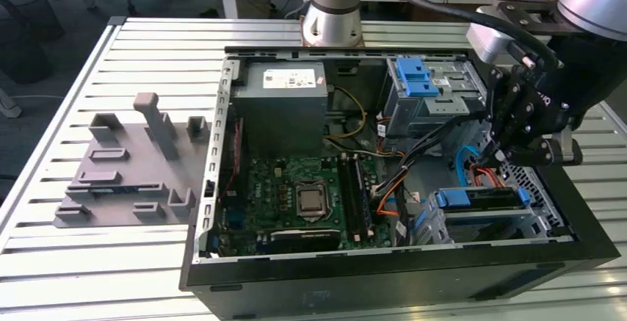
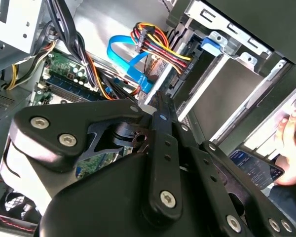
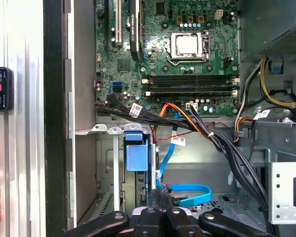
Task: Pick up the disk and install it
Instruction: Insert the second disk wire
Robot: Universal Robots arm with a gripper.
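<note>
The disk, grey with a blue carrier frame, lies in the drive bay at the case's near corner on the exterior view's right. Its blue carrier tab shows in the first wrist view, seated in the metal bay. My gripper hangs inside the open computer case, just above and behind the disk, apart from it. Its black fingers stand together, shut, with nothing seen between them. They sit close to a blue flat cable. In the second wrist view one fingertip points toward that cable.
A grey power supply box and a drive cage with a blue latch fill the case's far side. The motherboard and cable bundles lie nearby. A grey fixture stands on the slatted table. A person's hand rests outside the case.
</note>
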